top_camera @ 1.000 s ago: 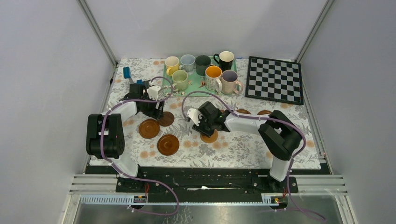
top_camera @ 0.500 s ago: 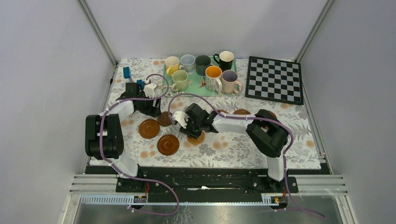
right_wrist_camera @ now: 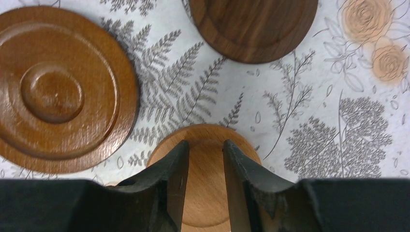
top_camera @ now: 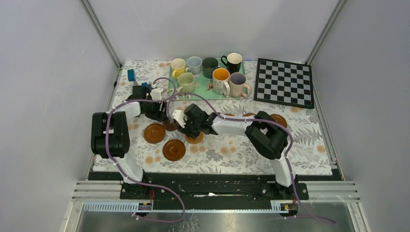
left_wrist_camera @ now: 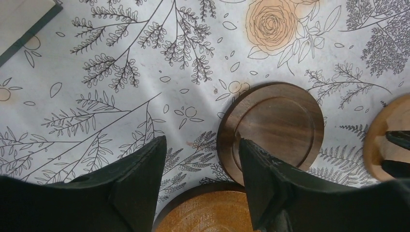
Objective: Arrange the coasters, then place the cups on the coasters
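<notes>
Left gripper [left_wrist_camera: 202, 147] has hardly moved. Its jaws are less wide than before but still parted and empty, over bare cloth just beside the dark coaster [left_wrist_camera: 273, 128]. Mid-brown coaster [top_camera: 154, 133] and round-ringed coaster [top_camera: 174, 150] lie nearer the arms, unmoved.

Right gripper [right_wrist_camera: 204, 157] has swept leftward, and the pale coaster [right_wrist_camera: 205, 198] has come with it, now near the dark one. Jaws narrow, tips on the disc's face; pinching or only pressing, cannot tell.

Step in hand, by my reading: arranging coasters. Next move calls for sliding the pale one on left, closer to its neighbours, then fetching the far coaster [top_camera: 278, 120] on the right. Cups [top_camera: 212, 72] all wait on the green tray [top_camera: 203, 93], as before.
</notes>
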